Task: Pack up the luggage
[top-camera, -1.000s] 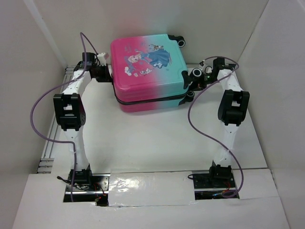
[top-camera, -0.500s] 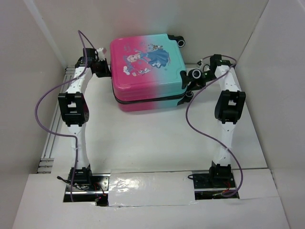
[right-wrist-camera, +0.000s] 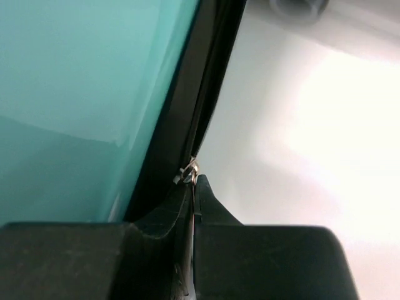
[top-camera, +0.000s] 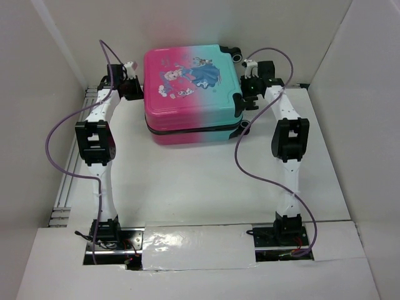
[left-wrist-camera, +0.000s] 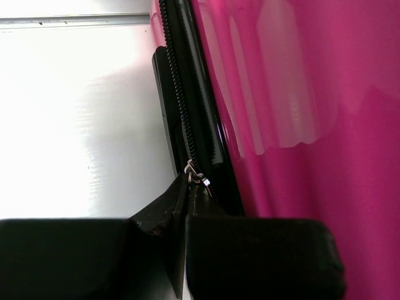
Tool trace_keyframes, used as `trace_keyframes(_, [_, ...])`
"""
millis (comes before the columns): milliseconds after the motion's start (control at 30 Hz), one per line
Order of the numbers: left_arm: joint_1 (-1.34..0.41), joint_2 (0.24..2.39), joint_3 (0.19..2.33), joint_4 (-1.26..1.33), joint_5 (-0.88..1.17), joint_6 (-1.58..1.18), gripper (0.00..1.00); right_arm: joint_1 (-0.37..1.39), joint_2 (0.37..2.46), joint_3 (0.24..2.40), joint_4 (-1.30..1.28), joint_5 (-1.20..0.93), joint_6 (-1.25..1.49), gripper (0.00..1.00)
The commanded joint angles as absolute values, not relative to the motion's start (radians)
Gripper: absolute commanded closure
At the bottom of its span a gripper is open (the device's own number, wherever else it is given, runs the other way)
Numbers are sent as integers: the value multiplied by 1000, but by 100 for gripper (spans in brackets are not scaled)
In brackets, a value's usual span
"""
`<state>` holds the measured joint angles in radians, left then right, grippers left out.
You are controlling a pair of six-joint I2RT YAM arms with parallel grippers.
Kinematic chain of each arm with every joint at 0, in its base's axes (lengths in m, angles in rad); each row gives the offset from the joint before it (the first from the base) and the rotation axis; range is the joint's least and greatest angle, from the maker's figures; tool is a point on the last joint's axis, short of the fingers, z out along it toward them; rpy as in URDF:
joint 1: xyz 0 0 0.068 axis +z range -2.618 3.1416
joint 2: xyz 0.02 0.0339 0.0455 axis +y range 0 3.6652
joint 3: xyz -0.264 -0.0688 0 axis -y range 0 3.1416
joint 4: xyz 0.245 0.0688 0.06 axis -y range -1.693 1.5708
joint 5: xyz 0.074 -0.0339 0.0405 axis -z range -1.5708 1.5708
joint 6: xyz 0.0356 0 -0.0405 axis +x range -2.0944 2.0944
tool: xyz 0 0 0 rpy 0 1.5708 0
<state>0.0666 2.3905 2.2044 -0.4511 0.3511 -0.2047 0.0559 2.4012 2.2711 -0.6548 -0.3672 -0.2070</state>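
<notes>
Top view, luggage: the luggage (top-camera: 190, 87) lies flat and shut at the far middle of the table (top-camera: 200, 181), pink half to the left, teal half to the right, cartoon figures facing up.
Top view, wheels: three black wheels (top-camera: 237, 55) stick out on the teal side, one at the far corner and two at the near corner.
Top view, left fingers: the left fingers (top-camera: 139, 90) press against the pink side wall at the seam.
Top view, right fingers: the right fingers (top-camera: 247, 94) sit at the teal side wall, between the far and near wheels.
Top view, surroundings: purple cables (top-camera: 53, 140) loop off both arms; white walls stand close on three sides; a metal rail (top-camera: 62, 194) runs along the table's left edge.
Left wrist, grip: the left fingers (left-wrist-camera: 192, 199) are clenched on the pink-side zip pull (left-wrist-camera: 195, 173).
Left wrist, around: the black zip track (left-wrist-camera: 187, 94) runs up from the tips, with glossy magenta shell to the right and white table to the left.
Right wrist, grip: the right fingers (right-wrist-camera: 201, 200) are pinched on the teal-side zip pull (right-wrist-camera: 187, 171).
Right wrist, around: teal shell fills the left, a black seam band (right-wrist-camera: 200, 75) runs beside it, and a blurred grey shape shows at the top edge.
</notes>
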Motion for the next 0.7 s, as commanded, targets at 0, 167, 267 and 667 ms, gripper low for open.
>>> trace_keyframes(0, [117, 2345, 2187, -442, 250, -126, 100, -70, 2451, 2322, -38, -359, -213, 100])
trace_keyframes(167, [86, 2327, 2177, -497, 186, -78, 100, -83, 2341, 2123, 33, -370, -176, 100])
trace_keyframes(267, [86, 2316, 2168, -497, 150, -89, 100, -55, 2365, 2143, -23, -295, -239, 100])
trace_keyframes(667, [86, 2448, 2332, -350, 126, -100, 100, -23, 2671, 2430, 90, -111, -88, 100])
